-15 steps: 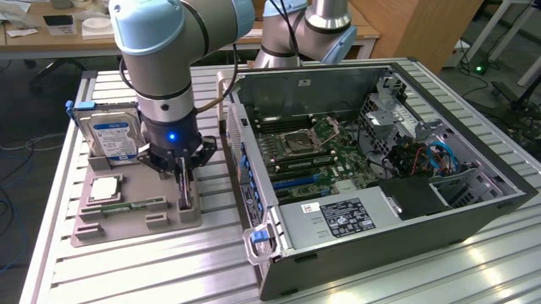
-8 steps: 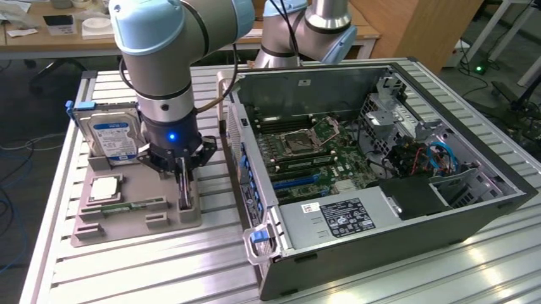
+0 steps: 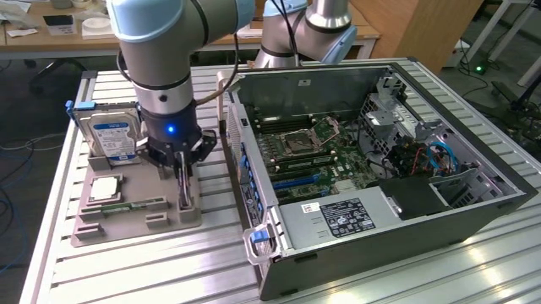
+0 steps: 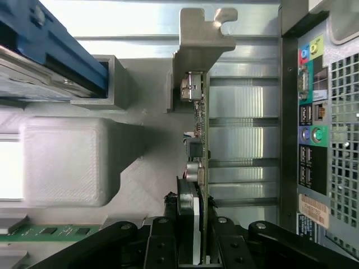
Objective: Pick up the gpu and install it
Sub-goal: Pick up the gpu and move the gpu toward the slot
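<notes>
Black two-finger gripper (image 4: 197,224) pinches the upper edge of the gpu (image 4: 202,129), a thin dark card with a silvery bracket. The card stands edge-up in the grey plastic tray (image 3: 127,228), apparently not lifted. Risk: a shallow pinch could let the card pivot, snag its slot, or strike the open black computer case (image 3: 397,247).
</notes>
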